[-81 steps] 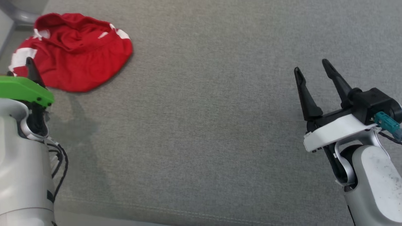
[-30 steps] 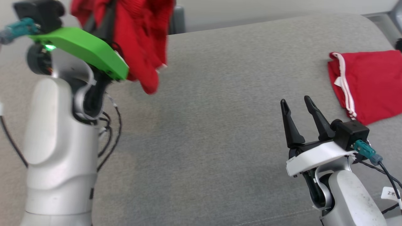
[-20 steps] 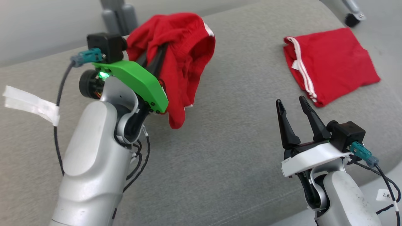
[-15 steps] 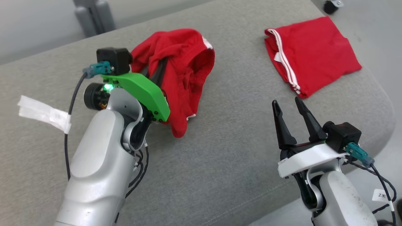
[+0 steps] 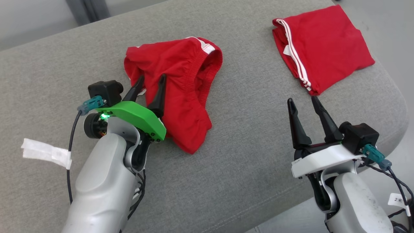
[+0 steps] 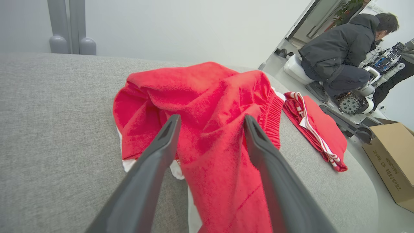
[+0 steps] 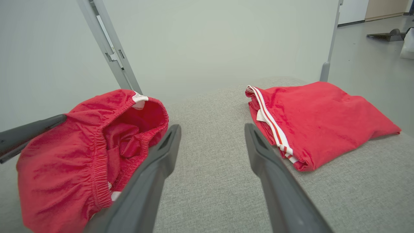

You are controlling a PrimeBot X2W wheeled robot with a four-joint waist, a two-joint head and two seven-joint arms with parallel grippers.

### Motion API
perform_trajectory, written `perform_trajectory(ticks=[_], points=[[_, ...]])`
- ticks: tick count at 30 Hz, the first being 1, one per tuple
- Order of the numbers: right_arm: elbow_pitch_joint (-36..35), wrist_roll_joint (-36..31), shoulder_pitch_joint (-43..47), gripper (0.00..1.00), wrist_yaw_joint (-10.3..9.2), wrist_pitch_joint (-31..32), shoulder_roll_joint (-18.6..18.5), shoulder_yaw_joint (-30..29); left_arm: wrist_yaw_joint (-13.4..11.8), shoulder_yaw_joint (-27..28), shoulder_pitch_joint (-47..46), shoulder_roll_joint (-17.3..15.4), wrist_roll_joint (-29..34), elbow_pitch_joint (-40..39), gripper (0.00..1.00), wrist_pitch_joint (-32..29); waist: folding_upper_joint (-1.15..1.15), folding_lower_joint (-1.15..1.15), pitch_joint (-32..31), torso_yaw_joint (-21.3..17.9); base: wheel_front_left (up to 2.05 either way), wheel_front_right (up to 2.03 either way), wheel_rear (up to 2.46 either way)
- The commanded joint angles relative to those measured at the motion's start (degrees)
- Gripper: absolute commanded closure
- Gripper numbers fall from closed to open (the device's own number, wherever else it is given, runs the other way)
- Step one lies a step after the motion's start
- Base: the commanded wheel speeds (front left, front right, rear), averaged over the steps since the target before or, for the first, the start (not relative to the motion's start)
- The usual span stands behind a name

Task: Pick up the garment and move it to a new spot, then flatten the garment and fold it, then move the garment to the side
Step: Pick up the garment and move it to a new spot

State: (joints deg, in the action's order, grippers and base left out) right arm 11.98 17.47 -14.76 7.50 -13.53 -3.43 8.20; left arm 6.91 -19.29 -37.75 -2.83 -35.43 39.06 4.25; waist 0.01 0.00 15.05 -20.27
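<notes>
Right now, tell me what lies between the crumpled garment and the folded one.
Nothing but bare grey cushion between the crumpled garment and the folded garment, seen in the head view.

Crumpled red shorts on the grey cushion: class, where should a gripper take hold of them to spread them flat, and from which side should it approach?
Probably the elastic waistband. The crumpled shorts lie with their waist gaping toward the right gripper, its rim raised off the cushion, so a finger coming from the robot's right could slip inside and pinch that gathered edge.
</notes>
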Motion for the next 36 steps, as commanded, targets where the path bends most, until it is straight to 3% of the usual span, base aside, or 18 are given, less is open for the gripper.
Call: perform_trajectory(ticks=[1, 9, 18, 28, 36], points=[[-0.4, -0.4, 0.2, 0.00, -0.02, 0.1, -0.6, -0.7, 0.3, -0.1, 1.4, -0.2, -0.5, -0.8, 0.00, 1.8, -0.01, 0.00, -2.7, 3.7, 0.00, 0.00, 0.00], [-1.9, -1.6, 2.7, 0.00, -0.02, 1.7, -2.1, -3.8, -0.8, 1.4, 7.4, -2.9, 1.3, -6.2, 0.00, 9.8, -0.01, 0.00, -7.2, 10.2, 0.00, 0.00, 0.00], [-1.5, -2.0, 6.4, 0.00, -0.01, 3.5, -2.8, -6.0, -3.3, 9.3, 21.0, -5.0, 6.7, -17.9, 0.00, 10.9, -0.01, 0.00, -11.1, 15.6, 0.00, 0.00, 0.00], [1.7, -1.3, 10.2, 0.00, -0.02, 3.3, -3.1, -6.7, -1.2, 16.6, 35.9, -3.2, 13.1, -26.3, 0.00, 10.9, -0.01, 0.00, -13.6, 17.8, 0.00, 0.00, 0.00], [3.5, -1.1, 11.4, 0.00, -0.01, 3.2, -2.8, -6.7, 0.2, 17.6, 38.2, -2.1, 15.0, -26.7, 0.00, 10.9, -0.01, 0.00, -13.5, 18.1, 0.00, 0.00, 0.00]])
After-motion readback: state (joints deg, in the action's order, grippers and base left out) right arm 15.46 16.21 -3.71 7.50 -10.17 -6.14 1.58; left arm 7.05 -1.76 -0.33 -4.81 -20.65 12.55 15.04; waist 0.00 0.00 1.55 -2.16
